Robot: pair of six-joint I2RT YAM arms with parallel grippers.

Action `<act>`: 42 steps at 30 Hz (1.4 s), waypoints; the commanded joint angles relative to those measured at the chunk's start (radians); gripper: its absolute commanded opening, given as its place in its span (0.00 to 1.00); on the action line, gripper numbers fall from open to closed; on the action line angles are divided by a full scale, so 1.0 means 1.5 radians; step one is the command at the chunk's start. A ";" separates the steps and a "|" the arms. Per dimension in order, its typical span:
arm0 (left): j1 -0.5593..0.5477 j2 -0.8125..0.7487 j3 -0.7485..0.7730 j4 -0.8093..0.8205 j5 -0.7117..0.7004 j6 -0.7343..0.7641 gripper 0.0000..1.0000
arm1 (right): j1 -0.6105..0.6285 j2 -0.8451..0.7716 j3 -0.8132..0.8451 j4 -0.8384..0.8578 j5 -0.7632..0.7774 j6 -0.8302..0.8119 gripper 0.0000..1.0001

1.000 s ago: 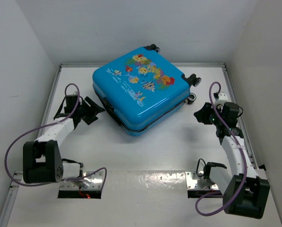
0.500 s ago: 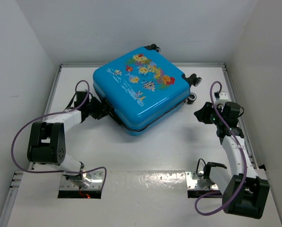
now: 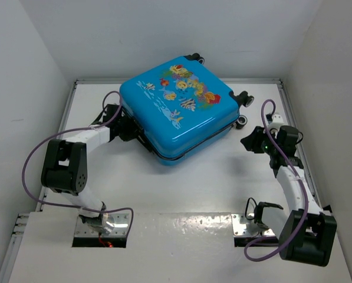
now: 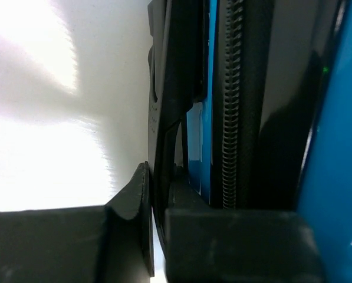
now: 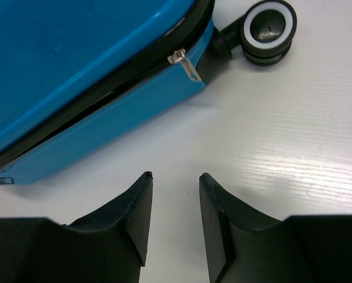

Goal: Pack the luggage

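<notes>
Left claw is clamped on the black side handle, at nine o'clock of the bright-blue hard-shell fish-print suitcase; right claw is parted and empty. Opening is judged in hand; a right-claw reach to the zipper is called for next.

White arm links, black joints, looping purple cables; right hand black, wedge-fingered.

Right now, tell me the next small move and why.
Probably ease the right end effector forward to the zipper pull. The suitcase lies closed, the left end effector is shut on its black side handle, and the right one hangs open, short of it.
</notes>
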 commanded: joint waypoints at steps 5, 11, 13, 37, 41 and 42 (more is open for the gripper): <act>0.091 0.002 -0.049 -0.139 -0.079 0.119 0.00 | 0.042 -0.011 -0.006 0.097 -0.038 -0.020 0.39; 0.222 -0.017 -0.042 -0.249 -0.070 0.309 0.00 | 0.094 0.001 -0.060 0.216 0.015 -0.039 0.40; 0.242 -0.009 -0.023 -0.268 -0.069 0.333 0.00 | 0.111 0.021 -0.068 0.250 0.037 -0.033 0.40; 0.284 0.075 0.038 -0.296 0.031 0.378 0.00 | 0.317 0.127 -0.186 0.539 0.029 -0.076 0.43; 0.284 0.081 0.031 -0.290 0.047 0.378 0.00 | 0.331 0.155 -0.170 0.547 0.030 -0.088 0.43; 0.284 0.081 0.031 -0.290 0.047 0.378 0.00 | 0.338 0.163 -0.166 0.550 0.031 -0.092 0.43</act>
